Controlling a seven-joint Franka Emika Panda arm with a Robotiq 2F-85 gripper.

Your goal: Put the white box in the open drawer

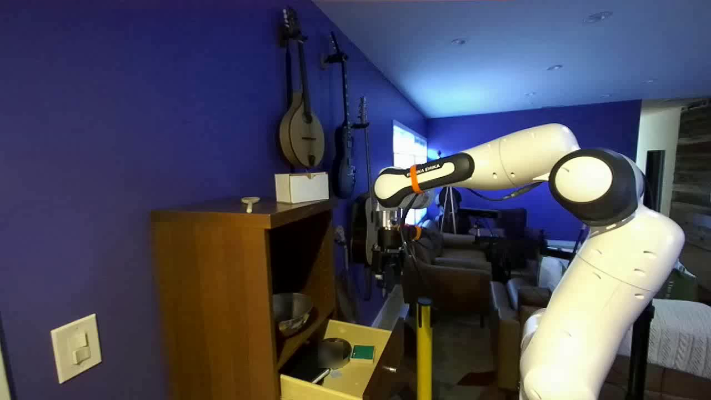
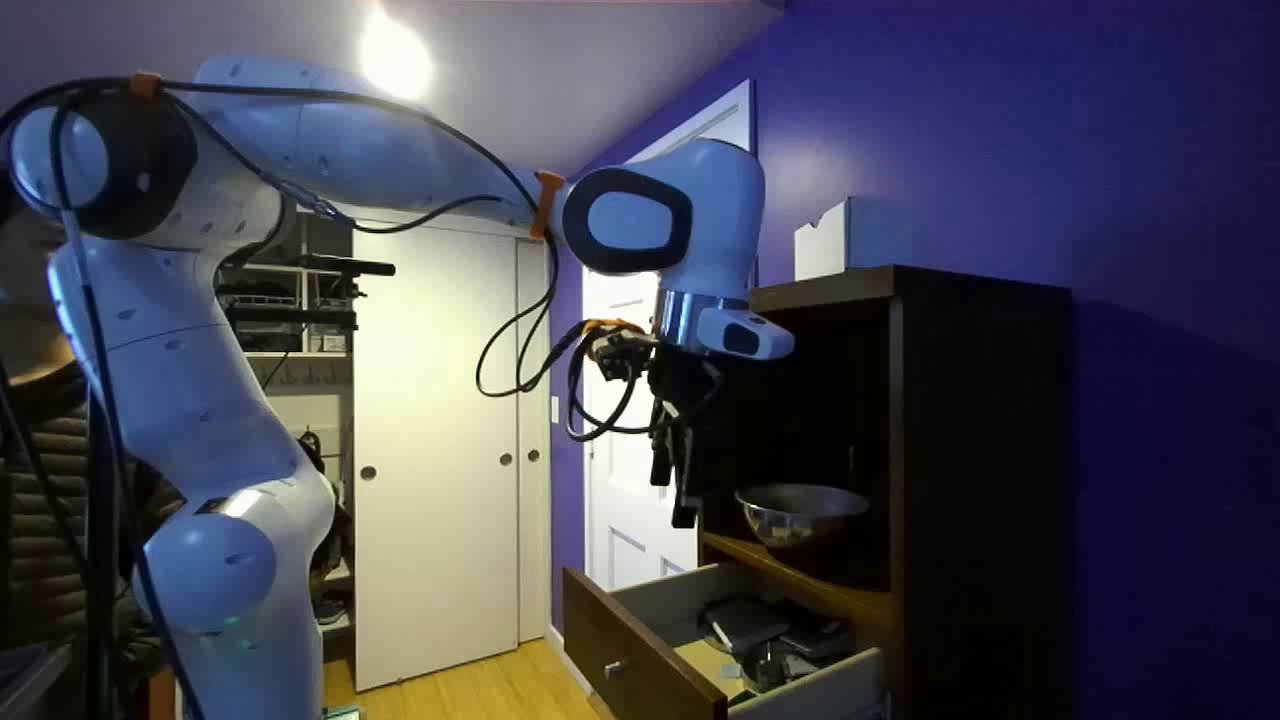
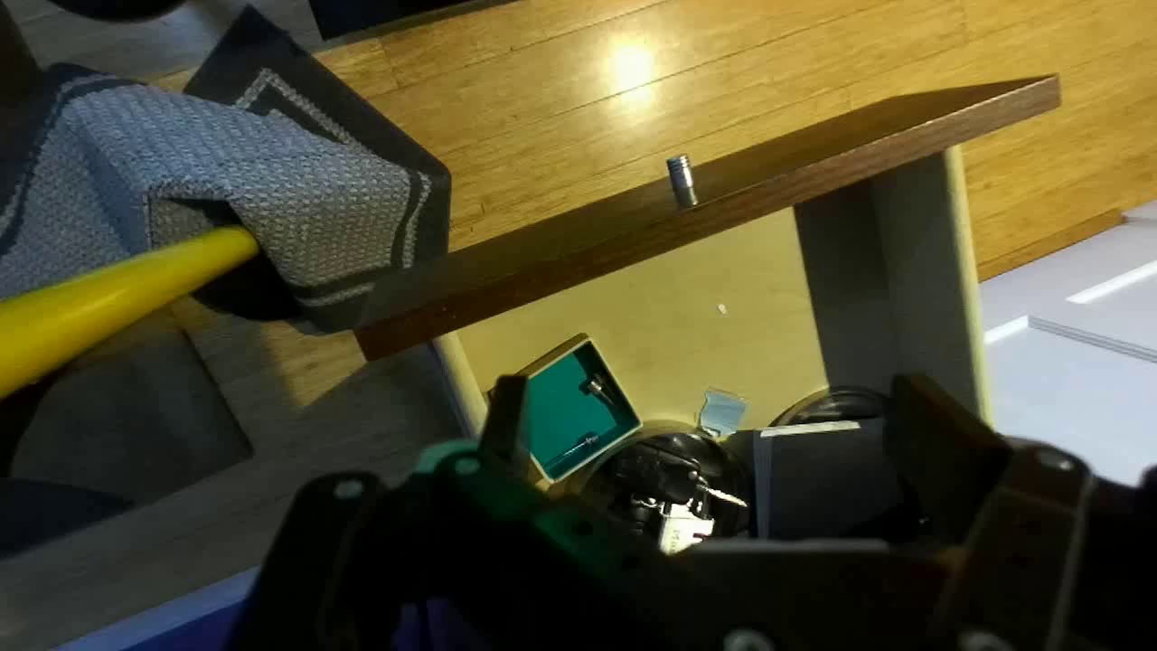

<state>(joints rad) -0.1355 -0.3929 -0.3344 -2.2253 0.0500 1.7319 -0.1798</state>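
The white box (image 1: 303,188) sits on top of the brown wooden cabinet (image 1: 214,300), near its front edge. In an exterior view the box (image 2: 822,245) has a shaded side that almost melts into the purple wall (image 2: 1150,200).

The gripper (image 3: 710,389) hangs above the open drawer (image 3: 651,307). Its two black fingers (image 3: 945,438) are spread wide, and the drawer shows between them. In the wrist view the rest of the gripper is so dark that its parts run together, and it covers the back of the drawer.

In the drawer is a small green-lined tray (image 3: 560,411) with tiny metal bits. Next to it is a round black dish (image 3: 714,452). A silver key (image 3: 723,495) shows there, but the rest is a dark jumble. A flat black thing (image 3: 827,484) lies beside the dish; I can't tell what it is.

Both exterior views cut off the bottom of the drawer. In an exterior view a gray blur (image 1: 332,353) hides some of what is inside. A shiny metal bowl (image 2: 790,522) stands on the shelf (image 2: 830,585) over the drawer. The robot arm (image 1: 589,311) runs off the bottom of both exterior views.
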